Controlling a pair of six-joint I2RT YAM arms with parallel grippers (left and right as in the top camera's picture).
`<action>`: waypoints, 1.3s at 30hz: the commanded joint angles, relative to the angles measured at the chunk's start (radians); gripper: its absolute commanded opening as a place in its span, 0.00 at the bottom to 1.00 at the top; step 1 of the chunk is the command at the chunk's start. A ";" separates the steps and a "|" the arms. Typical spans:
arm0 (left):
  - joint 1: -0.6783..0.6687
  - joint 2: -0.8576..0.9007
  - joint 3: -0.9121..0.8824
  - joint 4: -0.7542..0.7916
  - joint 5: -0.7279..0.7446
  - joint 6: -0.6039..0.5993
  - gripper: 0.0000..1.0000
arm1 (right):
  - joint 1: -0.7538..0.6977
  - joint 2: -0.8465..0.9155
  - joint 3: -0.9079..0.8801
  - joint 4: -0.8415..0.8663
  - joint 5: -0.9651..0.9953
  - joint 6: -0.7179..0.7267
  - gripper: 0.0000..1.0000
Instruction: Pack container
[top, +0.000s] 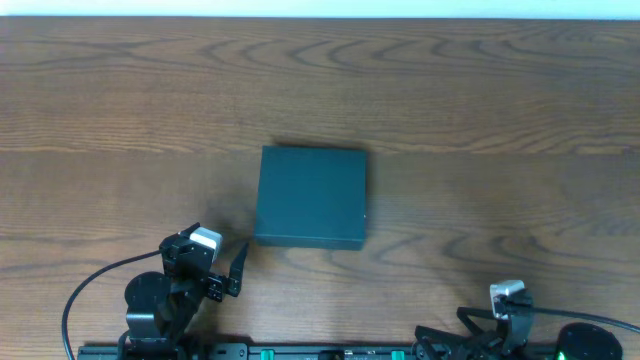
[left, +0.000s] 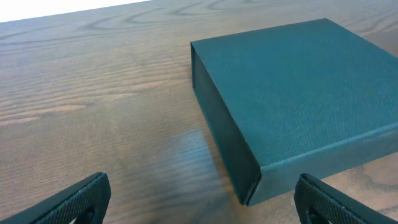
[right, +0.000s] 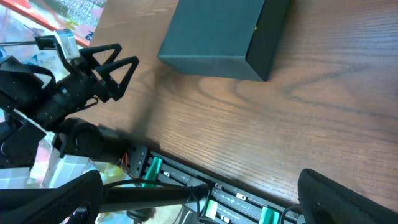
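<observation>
Two arms wait at the near edge and we see one box (top: 311, 197) lying shut in the middle of the surface (top: 480, 90), lid up. It sits far and right of our left gripper (top: 236, 268), which is clearly the nearer one; through the left wrist view the box's near corner is just ahead of the jaws, its near-left side wall facing them. The box looks almost square, so we can't call a long axis. Our left jaws stand wide apart, empty, low and aimed at the box. Our right gripper (right: 199, 205) is tucked back at the near right, well apart from the box, jaws spread, nothing held.
</observation>
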 joint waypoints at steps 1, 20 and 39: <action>-0.001 -0.008 -0.019 0.002 0.002 -0.007 0.95 | 0.003 -0.006 0.000 0.000 0.003 0.009 0.99; -0.001 -0.008 -0.019 0.002 0.003 -0.007 0.95 | 0.000 -0.007 -0.015 0.127 0.230 -0.026 0.99; -0.001 -0.008 -0.019 0.002 0.002 -0.007 0.95 | -0.040 -0.202 -0.481 0.533 0.310 -0.647 0.99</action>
